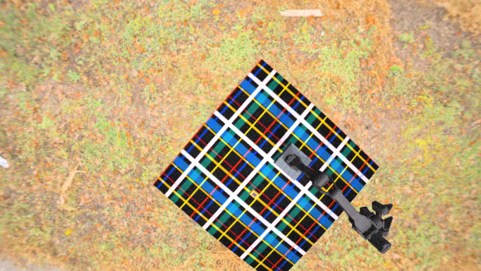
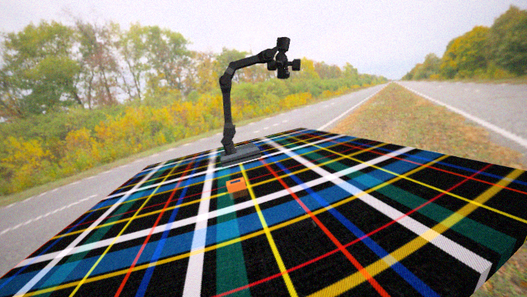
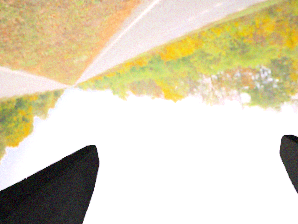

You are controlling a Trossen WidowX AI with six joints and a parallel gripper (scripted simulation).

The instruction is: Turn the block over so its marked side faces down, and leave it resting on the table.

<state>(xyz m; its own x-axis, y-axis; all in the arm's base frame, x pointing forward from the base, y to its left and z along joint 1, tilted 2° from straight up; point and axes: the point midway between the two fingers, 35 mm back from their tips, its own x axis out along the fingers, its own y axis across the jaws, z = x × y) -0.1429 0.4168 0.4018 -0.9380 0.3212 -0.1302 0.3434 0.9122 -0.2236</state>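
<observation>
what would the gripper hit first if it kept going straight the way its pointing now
Probably nothing: between the open gripper's fingers, the wrist view shows only pale sky, with road and trees off toward its top. Depth is hard to judge there.

the tabletop's (image 1: 262, 139) (image 2: 278, 240) near edge is cut off in the top and exterior views.
</observation>
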